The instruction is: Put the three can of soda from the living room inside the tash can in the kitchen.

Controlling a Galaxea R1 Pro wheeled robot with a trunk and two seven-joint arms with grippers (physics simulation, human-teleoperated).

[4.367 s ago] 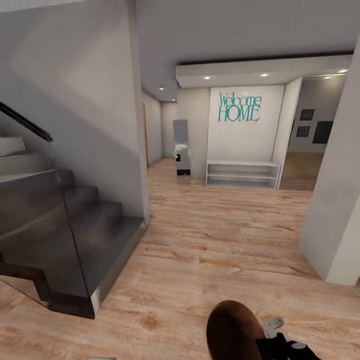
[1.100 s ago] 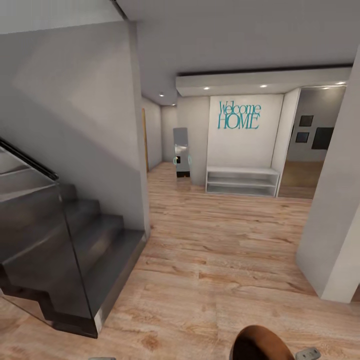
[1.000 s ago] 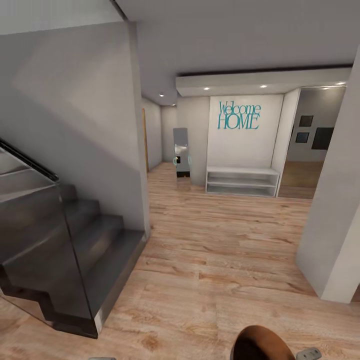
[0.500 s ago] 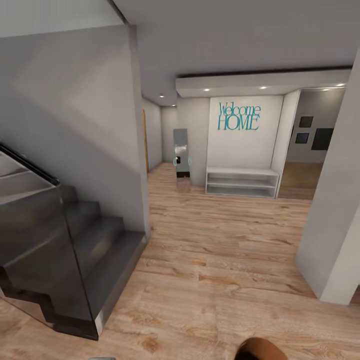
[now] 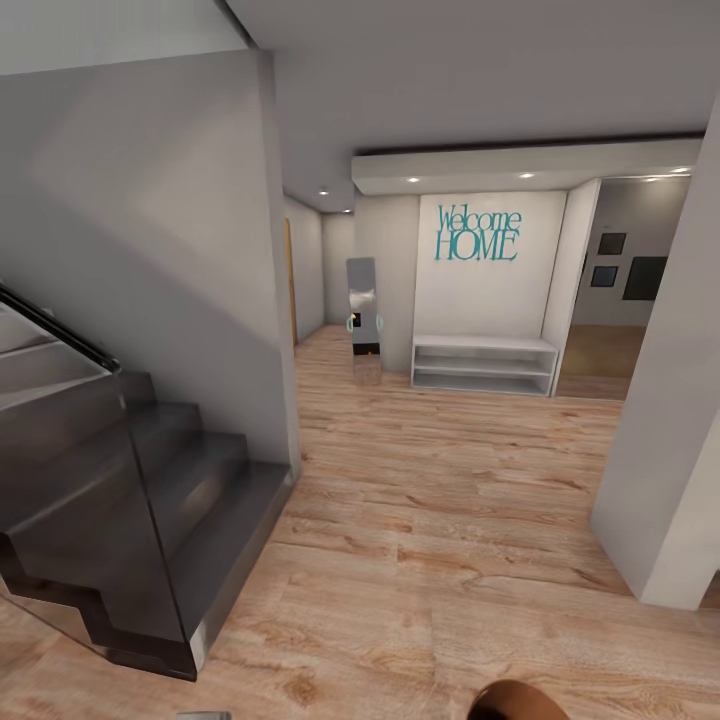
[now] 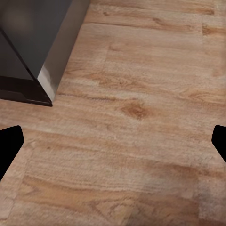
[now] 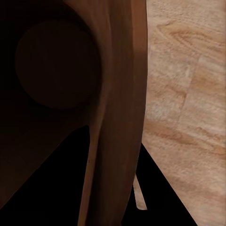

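The bin (image 7: 70,94) sits right up against the right gripper (image 7: 115,197): in the right wrist view its glossy copper-brown inside and round bottom are right there, and the rim wall (image 7: 117,117) runs down between the two dark fingers, one inside the bin (image 7: 42,188) and one outside (image 7: 165,202). So the right gripper looks clamped on the bin's wall. In the head view just the brown top edge of the bin (image 5: 520,700) pokes up at the bottom, right of centre, over the floor (image 5: 420,500).

Left gripper (image 6: 113,141) is spread wide with nothing in it, its black fingertips (image 6: 8,146) at the picture's two side edges, hanging over bare wood planks near the corner of the dark stair base (image 6: 33,52).

Around that it's a hallway: dark staircase (image 5: 130,500) with a glass side panel on the left, a white pillar (image 5: 670,420) on the right, and further ahead a low white shelf (image 5: 485,365) under a teal "Welcome HOME" sign (image 5: 478,232). A tall narrow mirror (image 5: 362,305) stands just left of the shelf. Past the pillar there's another room with dark frames (image 5: 625,260) on its wall.
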